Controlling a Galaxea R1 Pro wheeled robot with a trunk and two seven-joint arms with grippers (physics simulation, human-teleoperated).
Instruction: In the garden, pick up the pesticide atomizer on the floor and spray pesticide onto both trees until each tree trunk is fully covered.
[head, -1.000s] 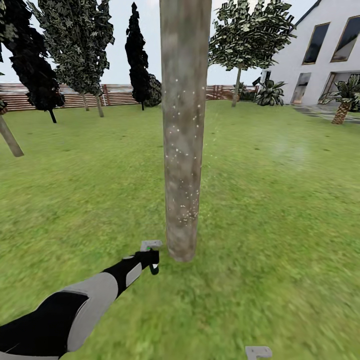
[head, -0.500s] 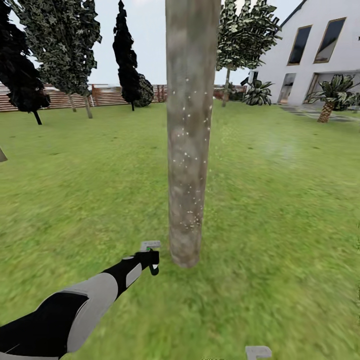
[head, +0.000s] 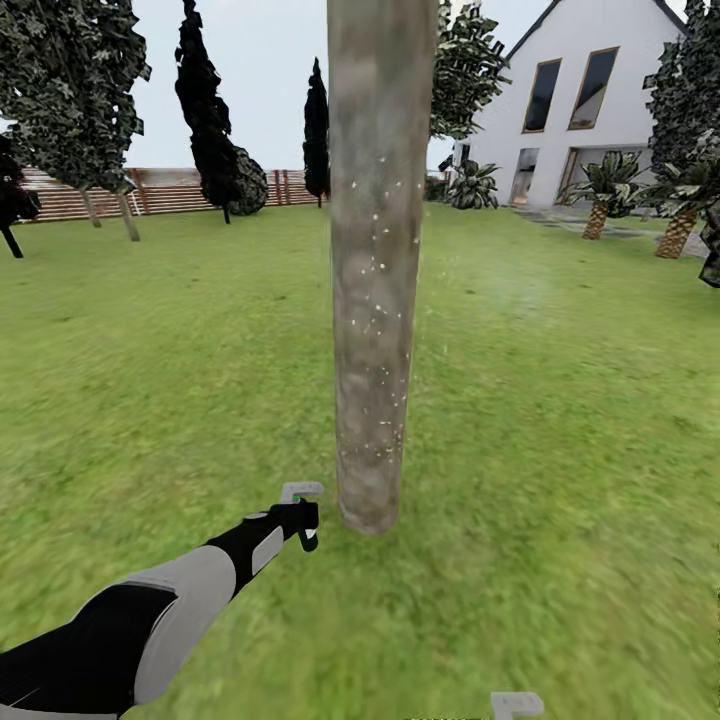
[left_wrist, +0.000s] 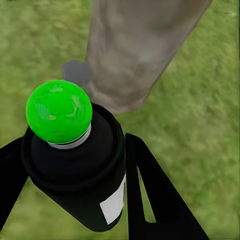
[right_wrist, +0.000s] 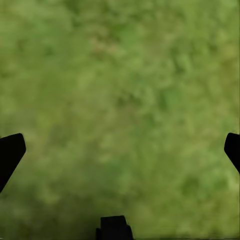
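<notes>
The trunk (head: 372, 270) stands in the middle of the head view, a straight grey-brown column rising out of the lawn (head: 560, 420) and running off the top edge. Tiny white specks dot its bark from about mid-height down toward the base.

The left arm reaches forward from the lower left, and the left hand (head: 300, 520) sits low, just beside the foot of the trunk on its left. That hand is clenched on the atomizer (left_wrist: 80, 170): in the left wrist view the black bottle with its whitish label sits between the two dark fingers (left_wrist: 155, 195), which press against its sides. A bright green ball (left_wrist: 59, 111) tops the bottle, pointing toward the base of the trunk (left_wrist: 135, 50), which is near but apart from it.

In the right wrist view the right hand (right_wrist: 120, 150) hangs over bare grass, its two dark fingertips (right_wrist: 10, 152) spread wide at either edge with nothing between them.

Farther off stand a wood fence (head: 160, 190), dark narrow trees (head: 205, 110), a white house (head: 590, 100) and short palms (head: 600, 190).
</notes>
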